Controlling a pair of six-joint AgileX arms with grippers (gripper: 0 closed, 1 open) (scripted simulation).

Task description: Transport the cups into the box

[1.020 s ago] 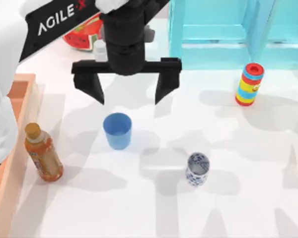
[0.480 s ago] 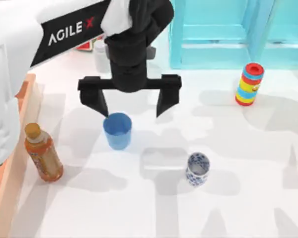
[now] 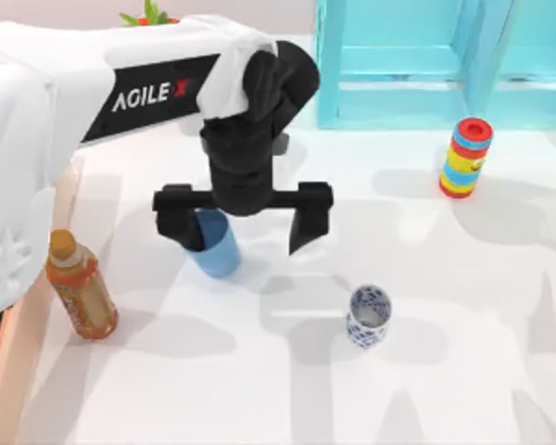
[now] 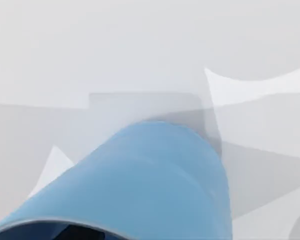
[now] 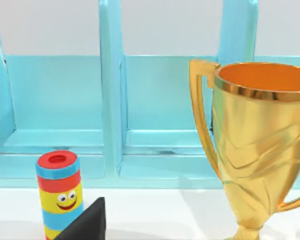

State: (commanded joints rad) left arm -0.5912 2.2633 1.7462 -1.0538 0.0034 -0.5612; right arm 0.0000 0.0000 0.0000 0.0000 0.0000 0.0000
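Note:
The plain blue cup (image 3: 221, 252) leans to the left on the white table, left of centre. My left gripper (image 3: 246, 222) hangs over it, open wide. Its left finger (image 3: 181, 222) covers the cup's left rim, and its right finger (image 3: 310, 221) stands well clear of the cup. The left wrist view has the blue cup (image 4: 155, 180) very close. The white cup with blue flowers (image 3: 368, 316) stands upright farther right and nearer the front. A wall of the light-wood box (image 3: 18, 362) runs along the table's left edge. Part of my right gripper (image 5: 85, 225) faces the cabinet.
An orange tea bottle (image 3: 79, 287) stands beside the box wall. The striped cylinder (image 3: 465, 158) stands at the right in front of the turquoise cabinet (image 3: 417, 65). A gold trophy (image 5: 260, 140) stands close to my right wrist camera.
My left gripper has come forward and down from behind the blue cup until it straddles it, staying open. The blue cup has tipped to the left; the flowered cup has not moved.

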